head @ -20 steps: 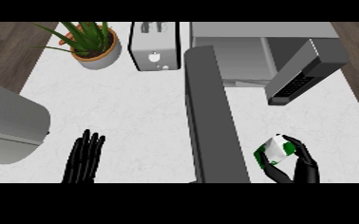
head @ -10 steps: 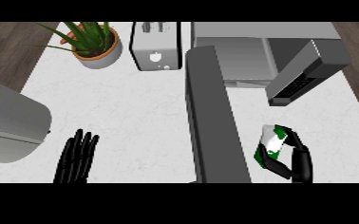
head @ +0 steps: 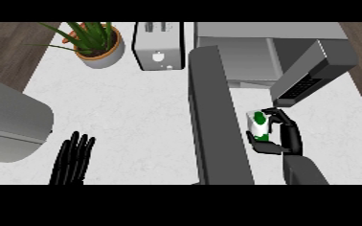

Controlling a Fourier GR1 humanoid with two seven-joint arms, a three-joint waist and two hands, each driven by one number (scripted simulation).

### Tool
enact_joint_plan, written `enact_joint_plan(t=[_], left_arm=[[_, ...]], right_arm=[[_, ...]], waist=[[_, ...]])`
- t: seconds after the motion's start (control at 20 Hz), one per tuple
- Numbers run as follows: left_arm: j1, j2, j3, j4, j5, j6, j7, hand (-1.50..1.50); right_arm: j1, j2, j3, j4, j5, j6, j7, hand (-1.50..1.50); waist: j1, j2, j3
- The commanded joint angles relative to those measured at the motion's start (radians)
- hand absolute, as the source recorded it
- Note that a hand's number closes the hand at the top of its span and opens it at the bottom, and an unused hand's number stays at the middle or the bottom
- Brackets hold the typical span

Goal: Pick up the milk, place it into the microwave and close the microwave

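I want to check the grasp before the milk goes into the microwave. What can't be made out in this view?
All from the head view:
- Milk carton: the right hand curls round it and hides its far side and base. The print is too small to read.
- Grey object: cut off by the left edge, so it can't be identified.
- Counter beneath the open microwave door: hidden by the door.

A green plant in a round grey pot (head: 96, 45) is placed at back left, a silver metal toaster (head: 161, 46) just right of it, then a grey box-shaped microwave (head: 237, 52). A white-and-green milk carton (head: 259, 125) is found before the microwave, right of a long dark grey panel (head: 219, 124).
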Motion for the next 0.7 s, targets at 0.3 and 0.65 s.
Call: enact_joint_plan(t=[0.3,0.65], left_arm=[[0.019,-0.019,0.030,0.029,0.005,-0.018,-0.023,-1.50],[0.096,-0.011,0.044,0.061,-0.003,-0.086,-0.112,-1.50]], right_arm=[[0.006,0.102,0.068,-0.131,-0.002,0.030,-0.005,1.50],[-0.007,0.119,0.082,-0.281,0.010,-0.099,0.140,1.50]], waist=[[-0.017,-0.005,-0.001],[-0.017,-0.006,-0.001]])
